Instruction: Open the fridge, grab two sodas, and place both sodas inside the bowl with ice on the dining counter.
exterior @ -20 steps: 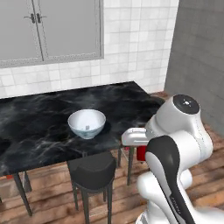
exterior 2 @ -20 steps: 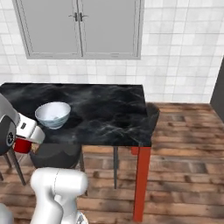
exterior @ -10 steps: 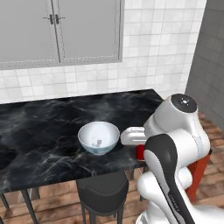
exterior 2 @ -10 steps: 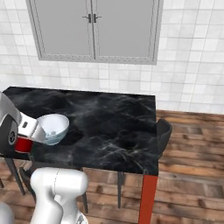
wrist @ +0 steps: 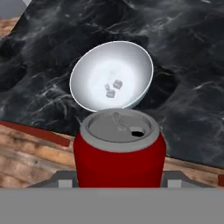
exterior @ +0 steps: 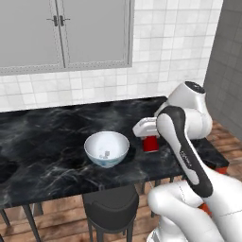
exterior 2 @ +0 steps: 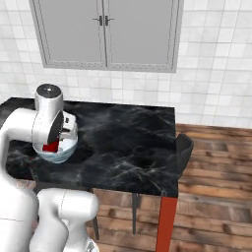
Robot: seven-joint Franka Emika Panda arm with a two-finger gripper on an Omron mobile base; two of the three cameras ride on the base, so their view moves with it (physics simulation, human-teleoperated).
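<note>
My gripper is shut on a red soda can, holding it upright just above the dining counter, right of the bowl with ice. In the hand view the can sits between my fingers, with the white bowl and a few ice cubes just beyond it on the black marble counter. From the right base view the can hangs in front of the bowl, near the counter's left part. The fridge is out of view.
A dark round stool stands under the counter's near edge. A dark chair sits at the counter's right end beside a red leg. Grey wall cabinets hang on the tiled wall behind. Wooden floor lies to the right.
The base has driven closer to the counter, so the whole scene shifted. The arm has reached forward, carrying the can from beside the counter's edge to over it, next to the bowl.
</note>
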